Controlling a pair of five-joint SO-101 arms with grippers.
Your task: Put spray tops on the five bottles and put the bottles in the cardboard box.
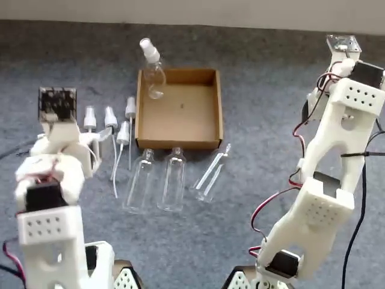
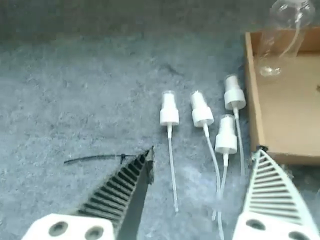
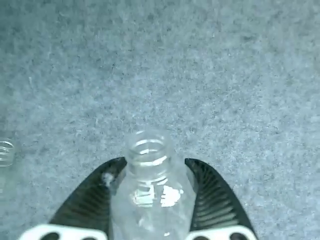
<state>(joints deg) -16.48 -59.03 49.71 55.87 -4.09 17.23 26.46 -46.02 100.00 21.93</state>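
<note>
Four spray tops (image 1: 110,117) lie on the carpet (image 1: 271,108) just left of the cardboard box (image 1: 178,143). A capped bottle (image 1: 153,72) leans over the box's far left corner. Two open bottles (image 1: 139,180) lie side by side before the box, with a third bottle (image 1: 210,171) right of them. The right claw (image 3: 155,162) clasps a further bottle (image 3: 150,192).

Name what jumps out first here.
A capped bottle leans over the far left corner of the cardboard box. Four loose spray tops lie on the carpet beside the box, before the open left gripper. The right gripper clasps an uncapped bottle.
</note>
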